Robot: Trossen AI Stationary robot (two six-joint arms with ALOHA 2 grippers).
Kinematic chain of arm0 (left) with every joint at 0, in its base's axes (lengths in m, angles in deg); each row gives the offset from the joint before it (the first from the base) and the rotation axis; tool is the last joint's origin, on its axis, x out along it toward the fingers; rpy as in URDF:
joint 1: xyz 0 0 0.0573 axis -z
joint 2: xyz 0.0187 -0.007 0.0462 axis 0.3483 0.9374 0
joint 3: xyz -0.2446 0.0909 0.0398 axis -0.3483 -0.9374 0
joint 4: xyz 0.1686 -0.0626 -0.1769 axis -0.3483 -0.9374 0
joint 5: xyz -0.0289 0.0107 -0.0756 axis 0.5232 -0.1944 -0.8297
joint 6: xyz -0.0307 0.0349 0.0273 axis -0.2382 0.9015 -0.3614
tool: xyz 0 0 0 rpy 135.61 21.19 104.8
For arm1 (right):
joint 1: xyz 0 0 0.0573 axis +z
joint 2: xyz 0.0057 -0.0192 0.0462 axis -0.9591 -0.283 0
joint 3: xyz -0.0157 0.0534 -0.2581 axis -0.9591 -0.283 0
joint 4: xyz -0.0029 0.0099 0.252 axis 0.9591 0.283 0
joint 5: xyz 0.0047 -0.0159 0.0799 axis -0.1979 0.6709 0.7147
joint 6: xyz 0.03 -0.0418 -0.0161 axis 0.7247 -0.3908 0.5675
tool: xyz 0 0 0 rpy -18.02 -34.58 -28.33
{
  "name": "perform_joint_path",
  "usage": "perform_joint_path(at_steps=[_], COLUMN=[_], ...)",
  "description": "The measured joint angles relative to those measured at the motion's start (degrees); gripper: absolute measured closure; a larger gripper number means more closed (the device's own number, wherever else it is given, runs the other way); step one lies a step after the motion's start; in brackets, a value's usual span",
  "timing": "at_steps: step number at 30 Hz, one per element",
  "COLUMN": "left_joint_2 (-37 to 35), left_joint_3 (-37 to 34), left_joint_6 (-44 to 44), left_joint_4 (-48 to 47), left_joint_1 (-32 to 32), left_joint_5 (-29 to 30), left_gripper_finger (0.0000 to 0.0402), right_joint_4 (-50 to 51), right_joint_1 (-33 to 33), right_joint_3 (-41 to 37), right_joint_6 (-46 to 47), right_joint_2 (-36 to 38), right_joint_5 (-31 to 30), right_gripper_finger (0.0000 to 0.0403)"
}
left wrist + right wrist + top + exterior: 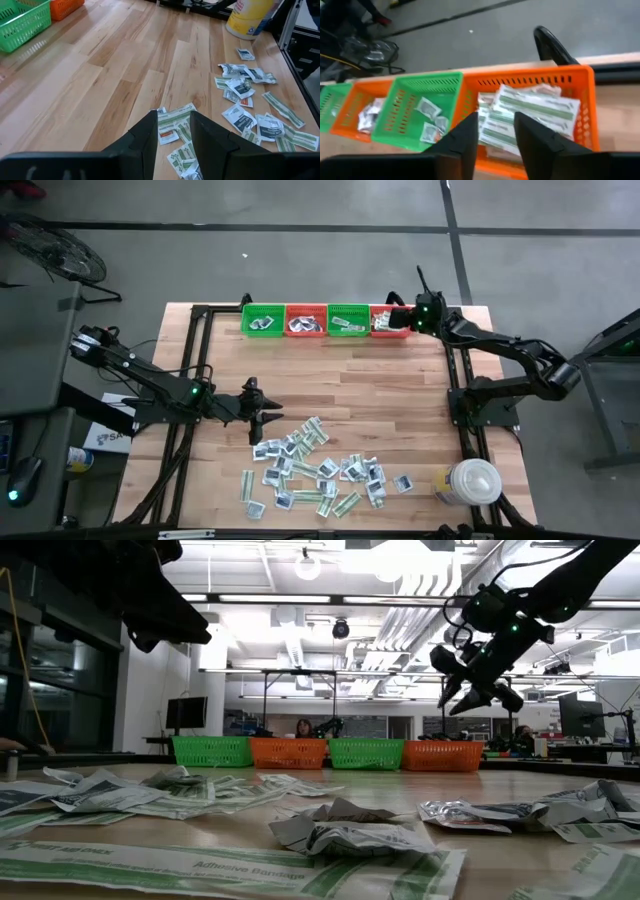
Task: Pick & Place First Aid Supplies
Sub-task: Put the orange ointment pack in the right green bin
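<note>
The first aid supplies (pixel 315 470) lie in a loose heap on the wooden table's near half: white square packets and pale-green strips (pixel 240 100). My left gripper (pixel 262 412) hangs open above the heap's far left edge, and a green strip (pixel 175 120) shows on the table below the gap between its fingers. My right gripper (pixel 400 315) hangs open over the rightmost orange basket (pixel 580 100), where several green-and-white strips (pixel 530 110) lie. The low view shows the right gripper (pixel 478 690) well above the baskets. Neither gripper holds anything.
A row of baskets stands at the table's far edge: green (pixel 262 320), orange (pixel 305 320), green (pixel 348 320), orange (pixel 390 325), all with packets inside. A big white round lidded container (pixel 470 482) stands at the near right corner. Bare wood (pixel 350 380) lies between baskets and heap.
</note>
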Motion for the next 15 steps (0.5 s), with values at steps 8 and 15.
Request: perform_joint_path(at_steps=[8, 15], left_joint_2=[0.0, 0.0], left_joint_3=[0.0, 0.0], left_joint_6=[-0.1, -0.1], left_joint_4=[0.0, 0.0], left_joint_1=[0.0, 0.0], left_joint_5=[0.0, -0.8], left_gripper_finger=[0.029, 0.0289], right_joint_4=[-3.1, -3.2], right_joint_1=[0.2, 4.7], right_joint_3=[2.2, 5.3], right_joint_6=[-0.6, -6.7], right_joint_2=[0.0, 0.0], right_joint_5=[4.4, 5.3], right_gripper_finger=[0.023, 0.0233])
